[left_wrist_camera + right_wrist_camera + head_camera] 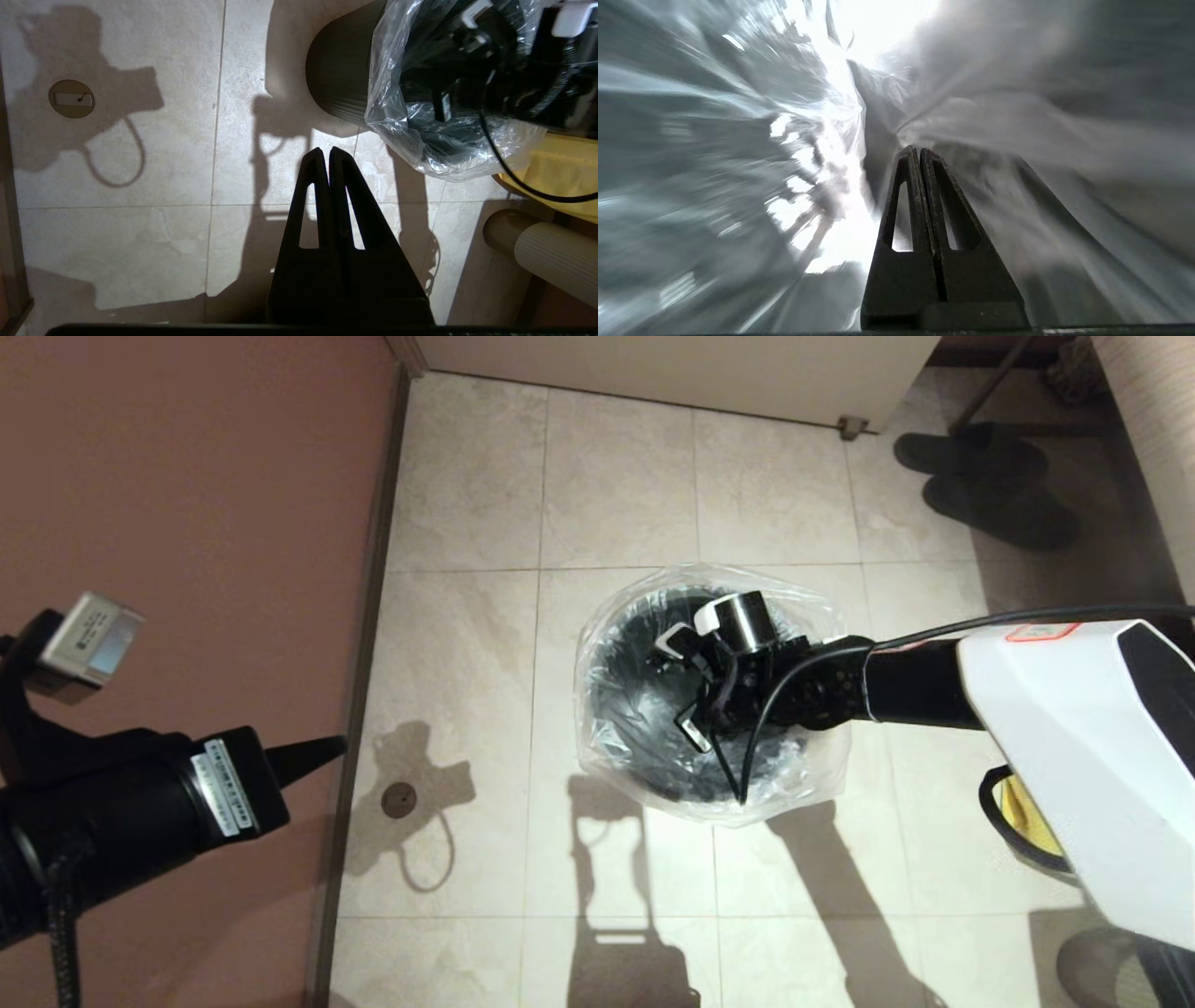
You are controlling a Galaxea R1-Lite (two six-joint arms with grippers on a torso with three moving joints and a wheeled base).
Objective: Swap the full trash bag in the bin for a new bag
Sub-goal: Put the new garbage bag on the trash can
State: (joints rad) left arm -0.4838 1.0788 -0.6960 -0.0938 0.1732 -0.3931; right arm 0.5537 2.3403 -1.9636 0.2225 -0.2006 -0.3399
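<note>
The bin (624, 665) stands on the tiled floor in the middle of the head view; its dark ribbed outer wall (341, 70) shows in the left wrist view. The new bag (826, 751) lines it, its clear crinkly film (420, 147) draped over the rim and hanging outside. My right arm reaches down into the bin. My right gripper (919, 151) is shut inside the bag (738, 140), with film all around the tips and nothing seen between the fingers. My left gripper (338, 743) (325, 151) hangs shut and empty over the floor, left of the bin.
An opaque yellow bag (1025, 817) (560, 168) lies right of the bin, partly under my right arm. Dark slippers (990, 485) sit at the far right. A round floor drain (399, 799) is left of the bin. A brown wall (187, 476) runs along the left.
</note>
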